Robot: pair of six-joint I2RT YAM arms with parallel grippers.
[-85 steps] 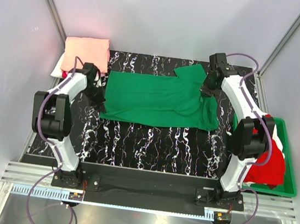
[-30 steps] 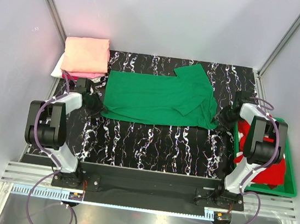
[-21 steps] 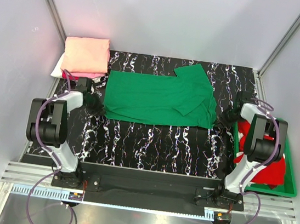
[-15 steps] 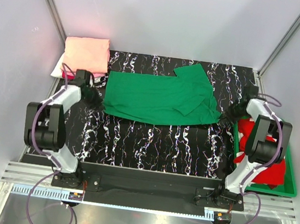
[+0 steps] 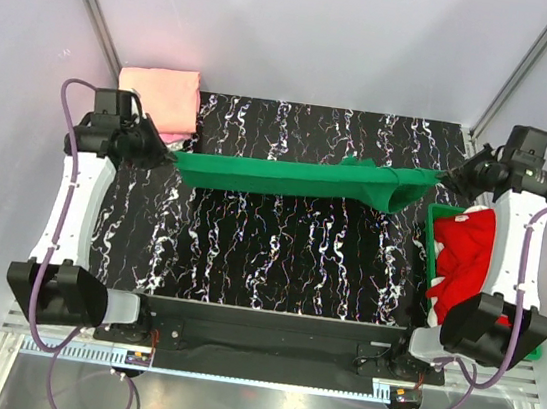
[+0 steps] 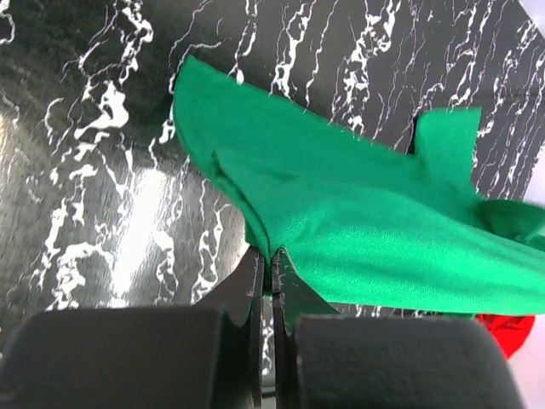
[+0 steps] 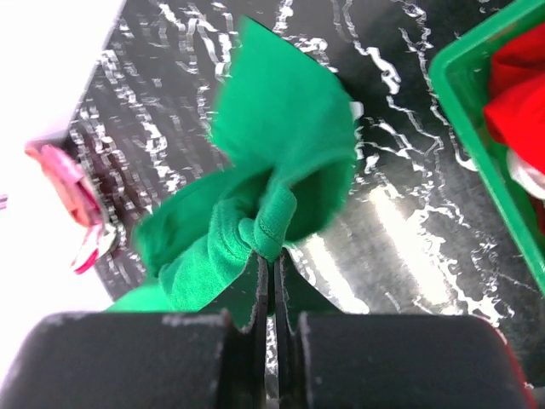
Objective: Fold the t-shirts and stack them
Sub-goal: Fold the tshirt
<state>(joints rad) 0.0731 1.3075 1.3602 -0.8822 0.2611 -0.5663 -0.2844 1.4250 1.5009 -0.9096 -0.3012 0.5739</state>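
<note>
My arms reach out wide toward the table's side edges. My left gripper and right gripper each pinch an end of the green t-shirt, stretched between them above the far half.

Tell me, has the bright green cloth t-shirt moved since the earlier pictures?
Yes. The green t-shirt has lifted off the black marbled table, its near edge pulled toward the table's far side.
</note>
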